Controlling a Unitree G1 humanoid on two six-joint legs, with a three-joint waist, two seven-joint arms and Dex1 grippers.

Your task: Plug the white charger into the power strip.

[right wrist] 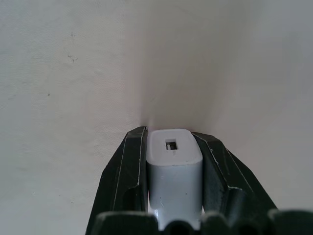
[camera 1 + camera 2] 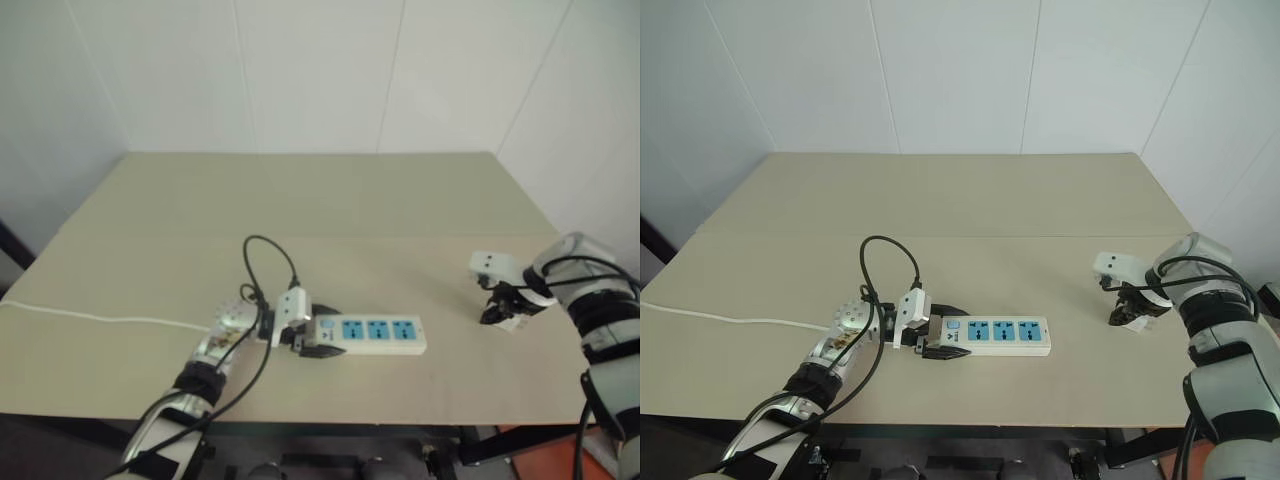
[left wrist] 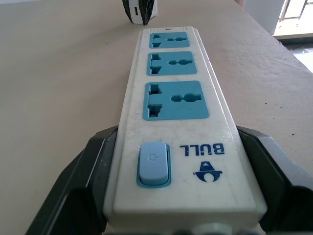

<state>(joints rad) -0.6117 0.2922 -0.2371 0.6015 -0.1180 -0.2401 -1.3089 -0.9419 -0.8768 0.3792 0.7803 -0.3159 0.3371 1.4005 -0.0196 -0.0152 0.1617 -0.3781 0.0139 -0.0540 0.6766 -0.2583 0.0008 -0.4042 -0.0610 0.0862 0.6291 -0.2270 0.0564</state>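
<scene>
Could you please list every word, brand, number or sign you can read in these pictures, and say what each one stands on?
"BULL", upside down in the left wrist view, with a small blue logo beside it: on the power strip, near its switch.
Faint round mark on the switch: too small to read.
The white charger: no readable text.

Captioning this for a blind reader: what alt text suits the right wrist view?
A small white charger is clamped between the two black fingers of the right end effector, its port end facing the camera, with the pale tabletop behind it.
</scene>
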